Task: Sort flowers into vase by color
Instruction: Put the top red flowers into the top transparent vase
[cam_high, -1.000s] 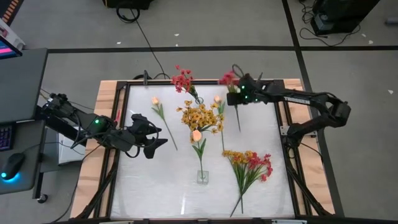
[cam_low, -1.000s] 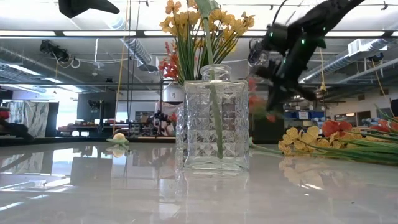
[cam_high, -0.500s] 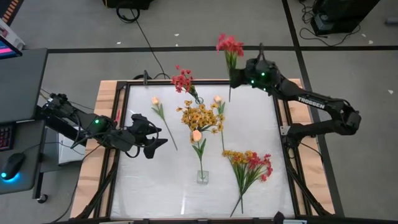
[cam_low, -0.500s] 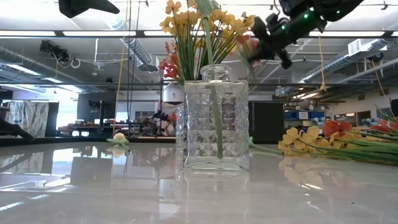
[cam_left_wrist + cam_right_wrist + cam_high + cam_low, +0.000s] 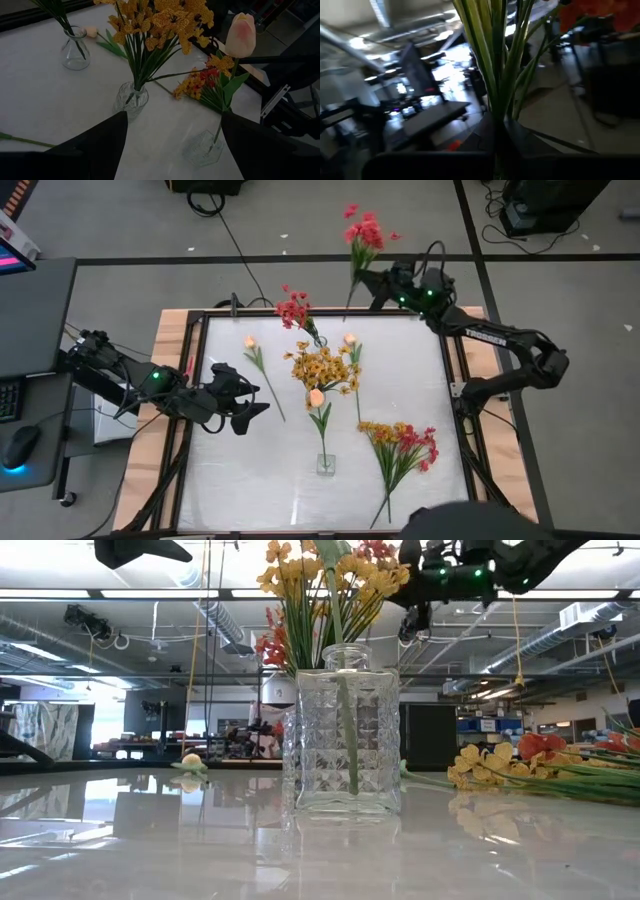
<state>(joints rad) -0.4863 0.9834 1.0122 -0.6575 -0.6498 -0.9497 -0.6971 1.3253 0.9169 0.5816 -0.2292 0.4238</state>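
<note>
Red-blossomed sprig (image 5: pixel 366 242) is raised beyond the table's (image 5: pixel 420 400) far edge, pinched in the right gripper (image 5: pixel 372 278). Left gripper (image 5: pixel 250 398) hovers spread wide, empty, near the table's left edge.

A table (image 5: pixel 430 410) carries three vases. The far vase (image 5: pixel 320 341) stands near the far edge at the middle, with a sprig bunch (image 5: pixel 293 308) in it. Just nearer stands the middle vase (image 5: pixel 322 377), holding a fuller bunch (image 5: pixel 322 366). The near vase (image 5: pixel 326 464) stands at the middle toward the near edge, with a single bud (image 5: pixel 316 397) in it. One loose bud (image 5: pixel 250 342) lies left of the vases, another (image 5: pixel 350 339) just right of the far vase. A loose pile of sprigs (image 5: pixel 400 445) lies right of the near vase. The left gripper (image 5: pixel 250 398) hangs over the table's left side. The right gripper (image 5: pixel 375 285) sits past the far edge, right of middle, with a lifted sprig (image 5: pixel 365 235) in it, beyond the table.
</note>
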